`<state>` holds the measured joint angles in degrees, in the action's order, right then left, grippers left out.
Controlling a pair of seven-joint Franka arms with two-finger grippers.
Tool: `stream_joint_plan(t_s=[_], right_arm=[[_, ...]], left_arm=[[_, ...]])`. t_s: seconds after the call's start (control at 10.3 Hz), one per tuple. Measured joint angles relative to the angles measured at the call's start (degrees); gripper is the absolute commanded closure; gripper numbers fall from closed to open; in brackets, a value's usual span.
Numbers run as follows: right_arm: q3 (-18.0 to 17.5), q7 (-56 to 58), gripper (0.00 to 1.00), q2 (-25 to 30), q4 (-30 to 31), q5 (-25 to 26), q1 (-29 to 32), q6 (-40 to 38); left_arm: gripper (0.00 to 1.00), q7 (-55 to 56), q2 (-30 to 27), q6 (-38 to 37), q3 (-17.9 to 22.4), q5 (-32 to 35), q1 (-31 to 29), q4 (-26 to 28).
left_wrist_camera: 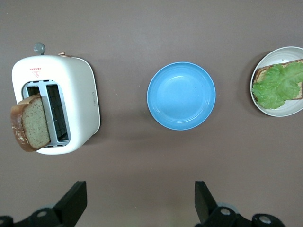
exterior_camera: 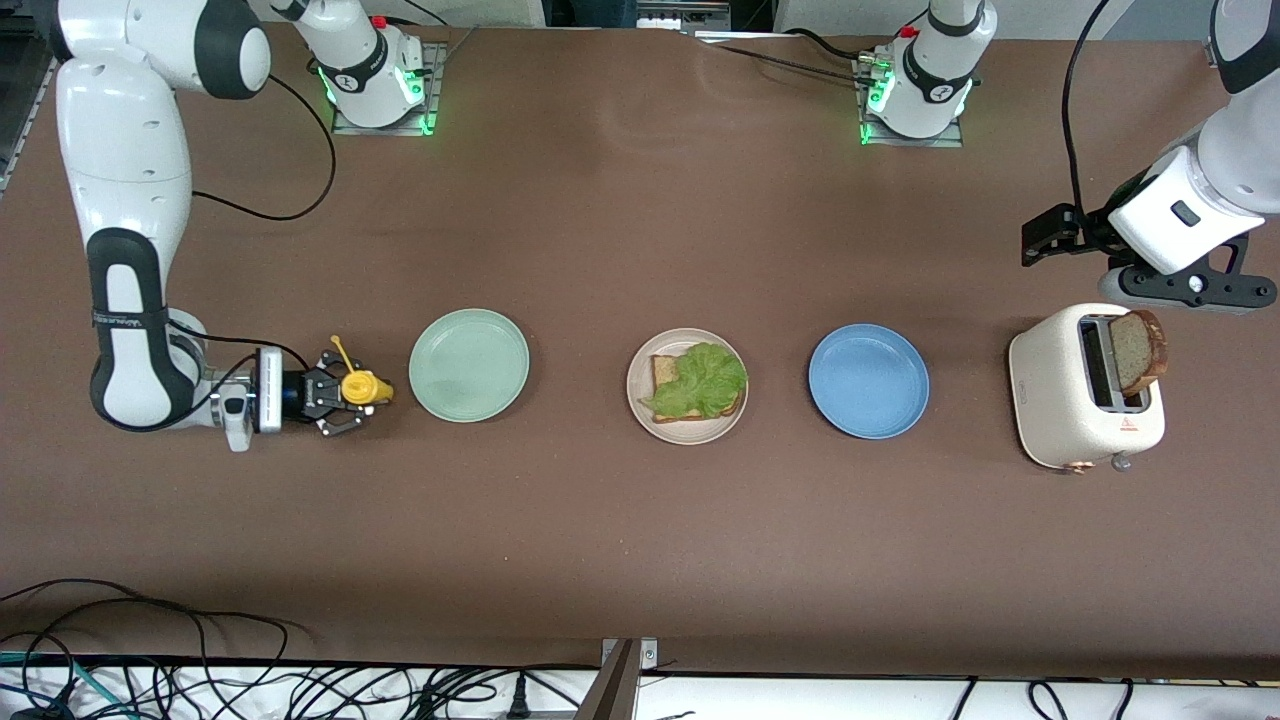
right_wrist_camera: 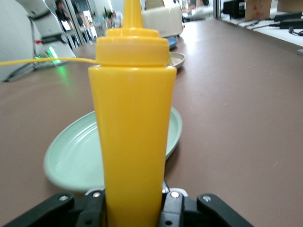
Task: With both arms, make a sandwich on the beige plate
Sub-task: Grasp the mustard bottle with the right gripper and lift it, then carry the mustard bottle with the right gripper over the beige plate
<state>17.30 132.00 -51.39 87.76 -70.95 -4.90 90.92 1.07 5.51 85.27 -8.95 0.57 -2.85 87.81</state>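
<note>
Front view: right tool (exterior_camera: 345,400) pinches mustard bottle (exterior_camera: 362,387) beside mint plate (exterior_camera: 469,365); left tool (left_wrist_camera: 137,208) spread.

plates: three – green plate (exterior_camera: 469,365), beige plate (exterior_camera: 687,386), blue plate (exterior_camera: 868,380)
bread slices: two (one in the toaster (exterior_camera: 1086,400))
lettuce leaves: one
yellow bottles: one
arms: two

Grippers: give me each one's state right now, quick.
Left gripper: open, empty, over the table beside the toaster.
Right gripper: shut on the yellow squeeze bottle, beside the mint-green plate.
</note>
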Motion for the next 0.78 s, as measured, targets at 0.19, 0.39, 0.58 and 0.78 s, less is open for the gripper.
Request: stream_joint_plan(t_s=[0.19,0.39,0.58,0.78], right_arm=[[1.6,-4.6,1.00,2.3,-2.0,0.9,-4.7,4.7],[6.9,-10.2,1.00,4.3,-3.0,3.5,-12.3,8.4],[14.8,-18.1,1.00,5.8,-3.2,4.7,-23.6,11.4],[22.9,-26.7,1.00,6.1,-3.5,4.9,-36.2,15.5]], left_arm=[[0.00,0.0,0.0,-0.2,0.0,0.0,0.0,0.1],[0.00,0.1,-0.6,-1.6,-0.3,-0.6,0.1,-0.5],[0.00,0.2,-1.5,-2.4,-0.2,-0.6,0.2,-2.3],[0.00,0.3,-1.5,-2.4,0.4,-0.6,-0.1,-2.4]])
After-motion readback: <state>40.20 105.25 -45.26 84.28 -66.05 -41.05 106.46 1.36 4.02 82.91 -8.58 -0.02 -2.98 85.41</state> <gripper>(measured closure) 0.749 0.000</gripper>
